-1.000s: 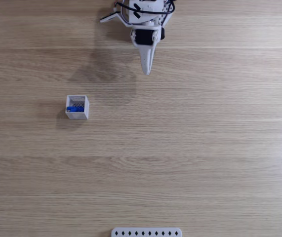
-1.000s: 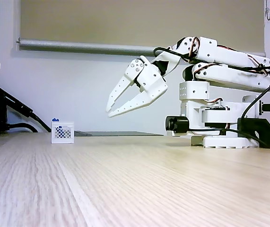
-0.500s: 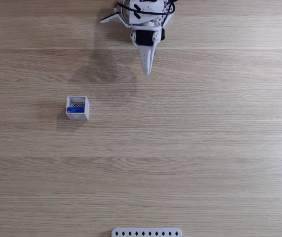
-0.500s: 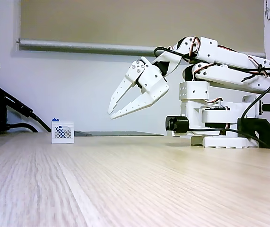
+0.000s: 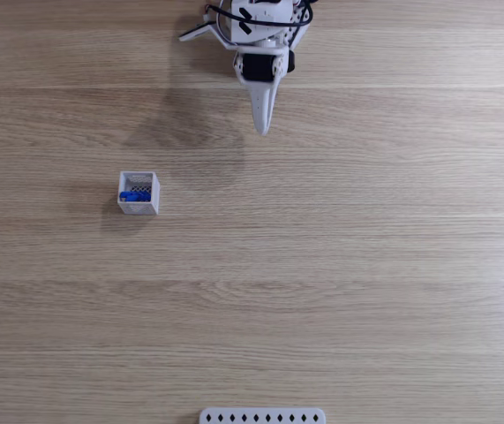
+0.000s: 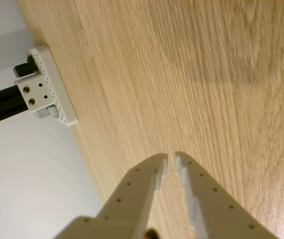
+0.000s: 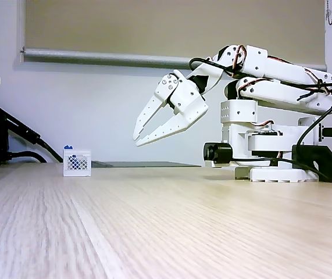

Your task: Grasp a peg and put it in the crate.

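1. The pale wood-grain table (image 5: 366, 265) looks smooth with a soft satin sheen.
2. The white plastic two-finger gripper (image 7: 136, 140) is matt, with small round holes.
3. The small white square plastic crate (image 5: 150, 208) has thin matt walls.
4. The bright blue plastic peg (image 5: 130, 195) looks smooth.

Small bright blue clothes peg (image 5: 131, 195) inside small white square crate (image 5: 146, 208).
Lies along the lower wall over the dark mesh floor; pokes slightly above the rim on the wooden table.

Wooden table (image 5: 366, 265) — crate (image 5: 138, 193), perforated strip (image 5: 262, 415).
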Robot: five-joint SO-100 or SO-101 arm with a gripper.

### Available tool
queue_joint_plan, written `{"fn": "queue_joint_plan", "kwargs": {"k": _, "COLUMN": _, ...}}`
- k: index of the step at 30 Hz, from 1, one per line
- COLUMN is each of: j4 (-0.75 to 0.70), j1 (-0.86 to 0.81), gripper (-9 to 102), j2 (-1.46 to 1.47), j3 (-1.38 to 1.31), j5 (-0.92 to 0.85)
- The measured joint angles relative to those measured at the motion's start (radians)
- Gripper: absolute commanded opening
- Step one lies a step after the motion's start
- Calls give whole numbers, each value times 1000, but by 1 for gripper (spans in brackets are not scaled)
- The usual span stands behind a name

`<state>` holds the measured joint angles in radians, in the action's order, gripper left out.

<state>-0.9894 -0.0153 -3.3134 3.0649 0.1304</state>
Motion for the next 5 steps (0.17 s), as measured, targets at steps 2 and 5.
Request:
{"fn": "queue_joint_plan", "kwargs": {"k": 2, "j4": 0, "j1": 0, "gripper": -1, "j2": 0, "j3": 0, "j5": 0}}
{"fn": "queue_joint_plan", "kwargs": {"k": 5, "j4": 0, "j1": 0, "gripper": -1, "j2": 0, "j3": 0, "j5": 0}}
